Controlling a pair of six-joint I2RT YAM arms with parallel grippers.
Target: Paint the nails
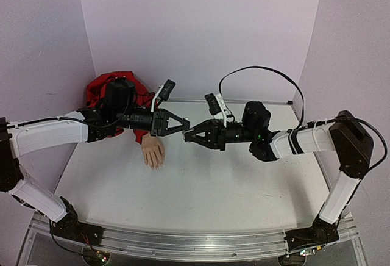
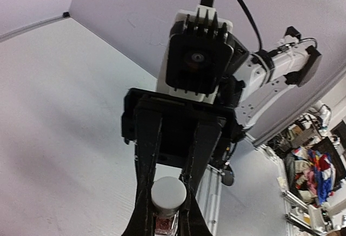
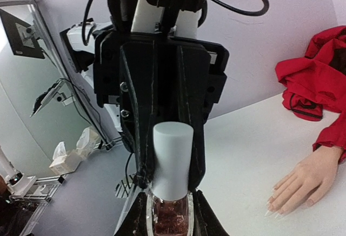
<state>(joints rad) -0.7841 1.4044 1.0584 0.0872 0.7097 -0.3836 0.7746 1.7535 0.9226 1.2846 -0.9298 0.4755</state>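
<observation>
One mannequin hand (image 3: 305, 179); one capped bottle (image 3: 170, 221)

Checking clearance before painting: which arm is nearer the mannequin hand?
Left. The left arm crosses over the mannequin hand at its wrist; the right arm stops off to its right.

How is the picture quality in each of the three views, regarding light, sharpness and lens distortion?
Top external: soft, even light, faint shadows, and the wide lens bends the near edge of the table into a curve. Left wrist: rather soft overall, the polish bottle cut off by the bottom edge. Right wrist: the bottle fairly sharp, the mannequin hand clear.
</observation>
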